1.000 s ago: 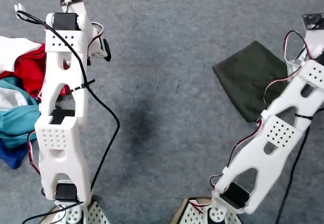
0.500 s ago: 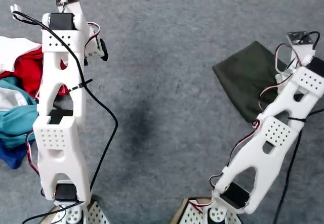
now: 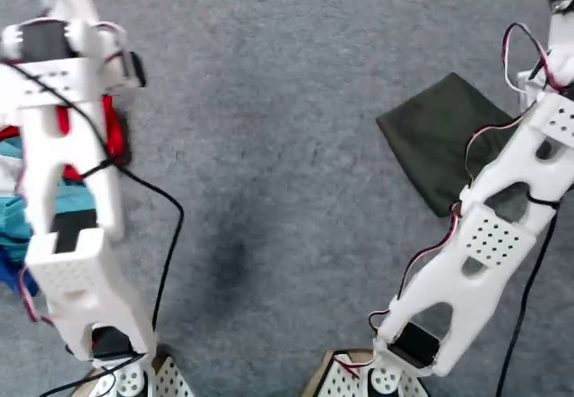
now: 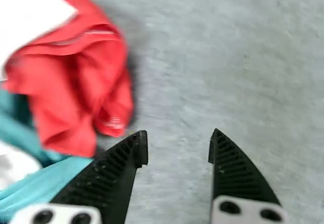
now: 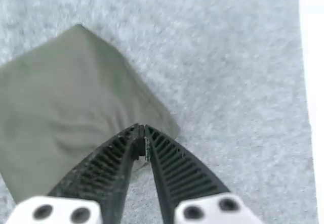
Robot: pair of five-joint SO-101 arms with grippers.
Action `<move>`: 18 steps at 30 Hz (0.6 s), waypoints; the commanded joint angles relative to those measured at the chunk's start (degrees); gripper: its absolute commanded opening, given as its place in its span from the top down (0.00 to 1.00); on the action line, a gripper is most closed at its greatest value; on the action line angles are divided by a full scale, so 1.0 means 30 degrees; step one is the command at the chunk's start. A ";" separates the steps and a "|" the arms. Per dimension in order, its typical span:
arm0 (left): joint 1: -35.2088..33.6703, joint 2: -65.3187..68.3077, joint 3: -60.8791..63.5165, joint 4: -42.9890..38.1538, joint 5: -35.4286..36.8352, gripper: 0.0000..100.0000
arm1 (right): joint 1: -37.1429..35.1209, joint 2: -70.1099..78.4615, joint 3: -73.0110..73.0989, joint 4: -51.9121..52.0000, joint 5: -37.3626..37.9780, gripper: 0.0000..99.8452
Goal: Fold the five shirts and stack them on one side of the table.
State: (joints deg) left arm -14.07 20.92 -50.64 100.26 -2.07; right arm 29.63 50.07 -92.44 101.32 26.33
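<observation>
- Hovering left gripper [image 4: 177, 139], jaws part open, red shirt [image 4: 76, 87] just beside one fingertip, atop the heap [image 4: 30, 183] at far left; nearer arm for it.
- Pinched together, empty: right gripper [image 5: 142, 133] over an edge of the folded green shirt [image 5: 61, 107], far right.

- Dark green shirt [image 5: 76, 107]: folded flat, one edge at the tip of my right gripper [image 5: 142, 142].
- Red shirt [image 4: 76, 82]: crumpled, just beside my left gripper [image 4: 177, 145].
- Teal shirt [image 4: 30, 188], white shirt [image 4: 25, 11]: bunched against the red shirt.
</observation>
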 commanded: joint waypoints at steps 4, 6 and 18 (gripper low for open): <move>-0.4806 -0.2828 0.1670 0.0205 -0.1612 0.79 | -0.1656 -0.5817 0.4967 0.0381 -0.0264 1.00; -0.6330 -0.3297 0.2286 0.0205 -0.2110 0.79 | -0.2212 -0.7429 0.7692 0.0352 -0.0264 1.00; -1.3626 -0.2007 0.3194 0.0147 -0.6799 0.80 | -0.4147 -1.0154 1.6396 0.0117 -0.0117 1.00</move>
State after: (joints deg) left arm -51.60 13.89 -40.88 100.26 -20.62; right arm 18.64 23.87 -45.23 101.32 25.98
